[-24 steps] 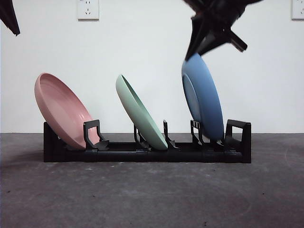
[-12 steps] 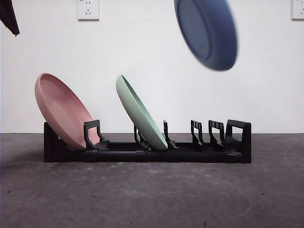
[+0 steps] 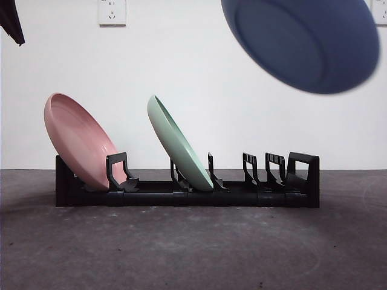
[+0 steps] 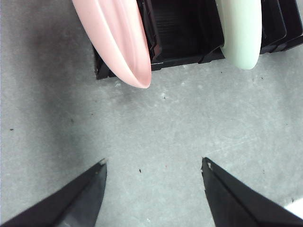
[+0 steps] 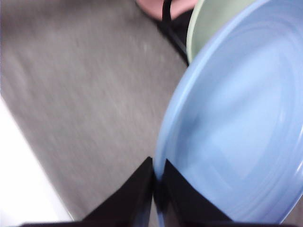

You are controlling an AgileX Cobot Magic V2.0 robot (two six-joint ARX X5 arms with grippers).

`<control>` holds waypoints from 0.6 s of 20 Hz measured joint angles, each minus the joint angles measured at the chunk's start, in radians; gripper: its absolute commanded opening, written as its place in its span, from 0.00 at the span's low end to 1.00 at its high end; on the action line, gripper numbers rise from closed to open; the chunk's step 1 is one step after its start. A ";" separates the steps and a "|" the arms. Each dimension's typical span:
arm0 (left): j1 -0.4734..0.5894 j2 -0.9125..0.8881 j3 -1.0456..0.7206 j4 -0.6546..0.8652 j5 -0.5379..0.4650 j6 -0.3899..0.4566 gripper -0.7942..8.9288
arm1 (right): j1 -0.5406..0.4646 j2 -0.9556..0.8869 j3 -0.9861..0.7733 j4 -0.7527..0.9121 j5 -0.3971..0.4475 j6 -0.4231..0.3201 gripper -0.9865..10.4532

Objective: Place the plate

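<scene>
The right gripper (image 5: pixel 158 189) holds the blue plate (image 3: pixel 305 42) by its rim, high up in front of the right end of the rack (image 3: pixel 187 193), so placing is not done; the left gripper (image 4: pixel 154 189) waits wide open

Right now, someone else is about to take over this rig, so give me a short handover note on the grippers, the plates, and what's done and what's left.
Right gripper: shut on the rim of the blue plate, holding it in the air in front of the right end of the black rack.
Left gripper: open, holding nothing, over bare table in front of the rack's left end.
In the rack: pink plate at the left end, green plate mid-rack, both leaning left. The slots at the right end hold no plate.
Done: blue plate is gripped and off the rack.
Left: set the blue plate down and release it.
</scene>
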 measured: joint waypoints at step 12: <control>0.000 0.000 0.000 0.000 0.000 0.000 0.41 | 0.192 0.135 -0.413 0.328 0.069 -0.048 0.10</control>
